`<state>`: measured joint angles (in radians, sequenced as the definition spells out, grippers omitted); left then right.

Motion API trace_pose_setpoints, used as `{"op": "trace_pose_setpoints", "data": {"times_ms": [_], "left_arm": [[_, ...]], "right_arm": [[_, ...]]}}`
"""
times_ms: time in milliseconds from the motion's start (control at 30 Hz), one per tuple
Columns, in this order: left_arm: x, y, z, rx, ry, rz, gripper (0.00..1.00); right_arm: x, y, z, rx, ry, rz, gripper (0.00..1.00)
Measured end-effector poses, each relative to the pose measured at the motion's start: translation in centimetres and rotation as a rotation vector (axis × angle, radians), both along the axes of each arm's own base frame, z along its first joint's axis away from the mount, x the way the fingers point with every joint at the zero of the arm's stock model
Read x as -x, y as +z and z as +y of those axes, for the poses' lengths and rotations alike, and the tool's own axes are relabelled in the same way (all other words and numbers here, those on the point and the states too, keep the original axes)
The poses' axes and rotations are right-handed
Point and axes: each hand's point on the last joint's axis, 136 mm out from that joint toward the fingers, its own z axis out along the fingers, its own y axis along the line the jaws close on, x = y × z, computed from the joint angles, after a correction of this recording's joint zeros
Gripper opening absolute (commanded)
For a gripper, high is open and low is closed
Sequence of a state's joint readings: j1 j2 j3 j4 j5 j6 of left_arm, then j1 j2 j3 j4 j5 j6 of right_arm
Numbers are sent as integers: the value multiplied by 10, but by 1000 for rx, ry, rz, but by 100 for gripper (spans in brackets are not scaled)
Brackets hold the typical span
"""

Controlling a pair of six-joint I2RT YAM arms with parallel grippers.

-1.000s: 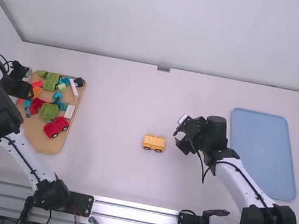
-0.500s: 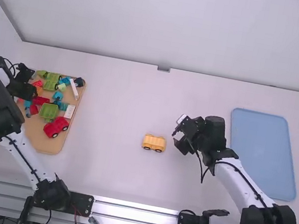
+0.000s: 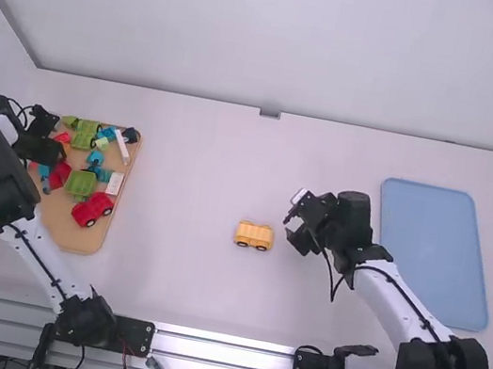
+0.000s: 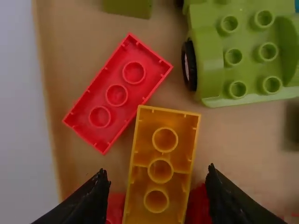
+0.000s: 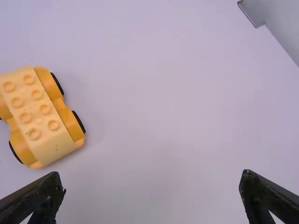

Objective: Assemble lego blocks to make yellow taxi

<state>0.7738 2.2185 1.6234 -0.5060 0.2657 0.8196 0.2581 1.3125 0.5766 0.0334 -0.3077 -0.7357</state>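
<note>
lying on the table (image 3: 207,302) is the board (image 3: 80,236); over it hangs the left gripper (image 4: 158,173), fingers spread, while the right gripper (image 5: 150,177), also spread, is near the yellow car (image 5: 37,116) on the table. to grasp the orange block (image 4: 161,169) well, the left should likely close squarely on its long sides, avoiding the red block (image 4: 117,93); being hollow side up, it may need turning.

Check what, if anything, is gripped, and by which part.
Nothing: the left gripper is open, gaps showing beside the orange block; the right gripper is open too.
</note>
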Motion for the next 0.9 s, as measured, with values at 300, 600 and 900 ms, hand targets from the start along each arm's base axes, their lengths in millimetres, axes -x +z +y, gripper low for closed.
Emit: {"op": "trace_pose_setpoints", "data": {"times_ms": [300, 600, 900], "left_arm": [[6, -13, -6, 11, 0, 12, 45], [3, -12, -3, 9, 23, -3, 3], [8, 8, -20, 151, 82, 39, 2]], "right_arm": [[2, -2, 0, 2, -1, 12, 99], [2, -2, 0, 1, -1, 12, 99], [-15, 20, 9, -93, -32, -64, 99]]}}
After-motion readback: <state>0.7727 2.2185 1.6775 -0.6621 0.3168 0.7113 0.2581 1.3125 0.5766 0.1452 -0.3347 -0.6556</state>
